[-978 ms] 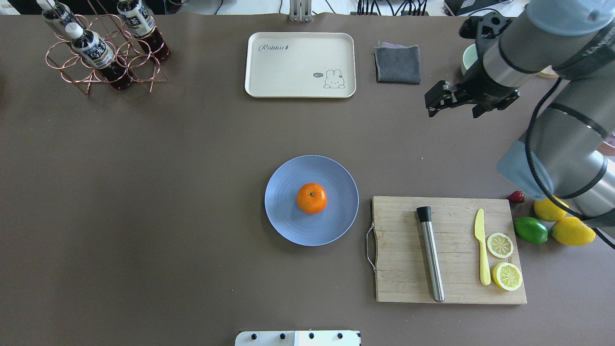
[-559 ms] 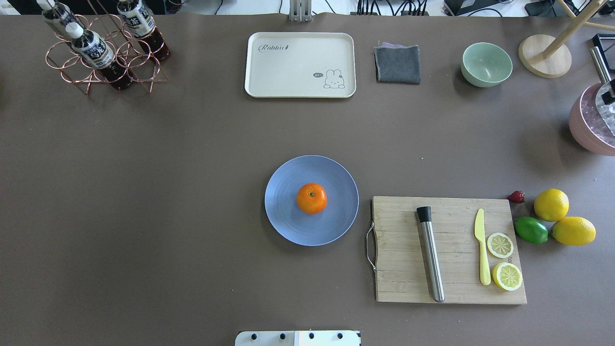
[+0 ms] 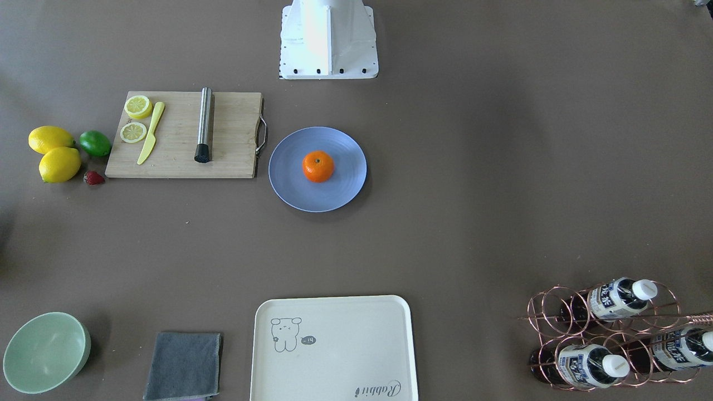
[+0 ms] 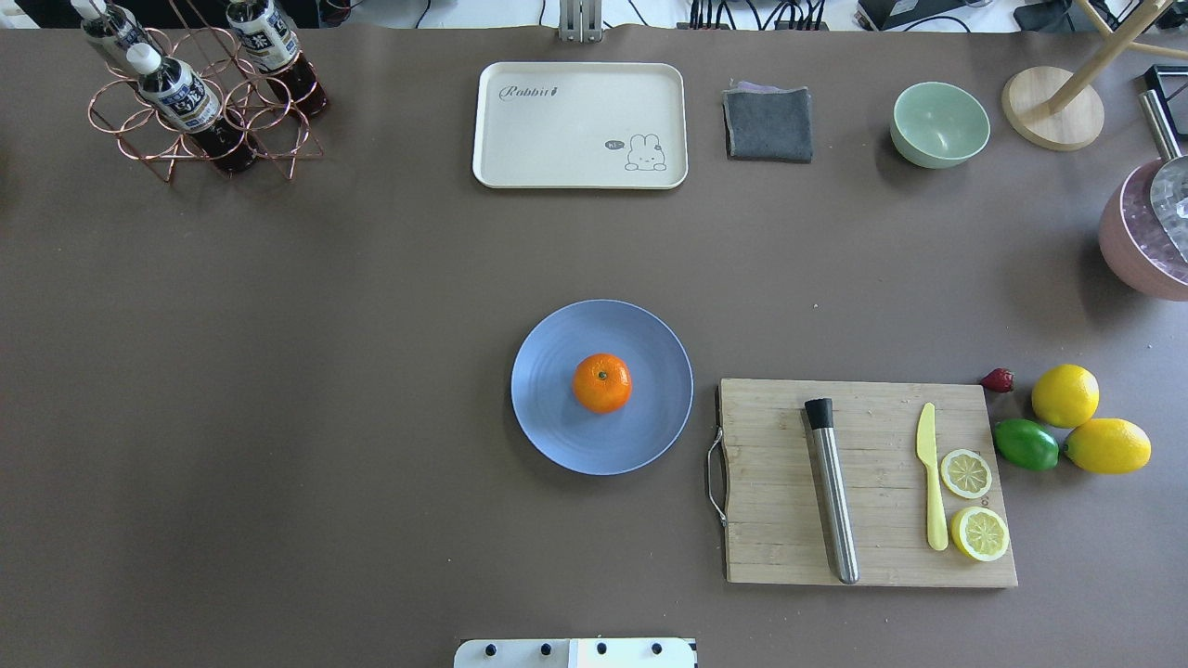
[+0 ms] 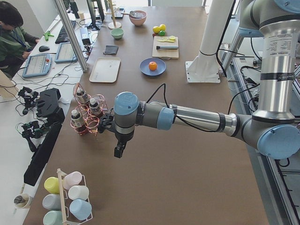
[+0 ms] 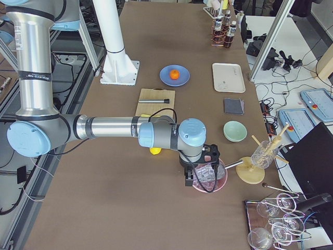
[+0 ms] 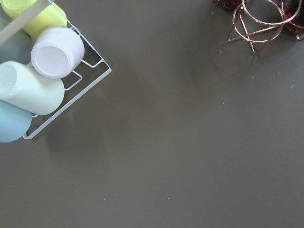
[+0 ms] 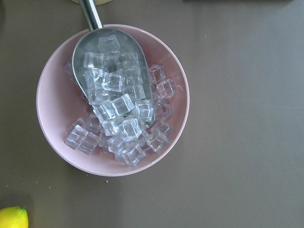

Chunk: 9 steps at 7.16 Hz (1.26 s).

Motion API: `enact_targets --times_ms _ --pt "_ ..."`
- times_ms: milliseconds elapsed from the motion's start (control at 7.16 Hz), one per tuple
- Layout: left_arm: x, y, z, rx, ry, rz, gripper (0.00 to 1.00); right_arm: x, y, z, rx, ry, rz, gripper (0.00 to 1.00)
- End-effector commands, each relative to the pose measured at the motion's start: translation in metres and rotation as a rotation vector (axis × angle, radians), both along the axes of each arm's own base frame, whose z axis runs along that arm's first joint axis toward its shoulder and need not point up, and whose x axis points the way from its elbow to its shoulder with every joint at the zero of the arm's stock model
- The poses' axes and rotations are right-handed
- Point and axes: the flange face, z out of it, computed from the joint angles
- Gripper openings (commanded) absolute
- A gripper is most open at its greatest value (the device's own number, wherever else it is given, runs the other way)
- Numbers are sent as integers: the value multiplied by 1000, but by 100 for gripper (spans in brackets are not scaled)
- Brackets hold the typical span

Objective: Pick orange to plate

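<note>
We locate the orange point(image 4: 602, 382) at the centre of the plate point(image 4: 557, 431), stem dimple up. The plate lies mid-table, just beside the handle end of the cutting board point(image 4: 780, 520). Our left gripper point(image 5: 119, 151) hangs near the bottle rack point(image 5: 89, 115), our right gripper point(image 6: 188, 180) over the pink ice bowl point(image 8: 179, 102). Both are well apart from the plate. Both are spread wide open.
</note>
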Motion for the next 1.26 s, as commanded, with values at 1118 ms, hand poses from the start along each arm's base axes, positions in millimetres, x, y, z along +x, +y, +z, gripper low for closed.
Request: enact_targets --times_ms 1118 --pt "0 19 24 -44 4 -1 98 13 15 1 1 1 30 100"
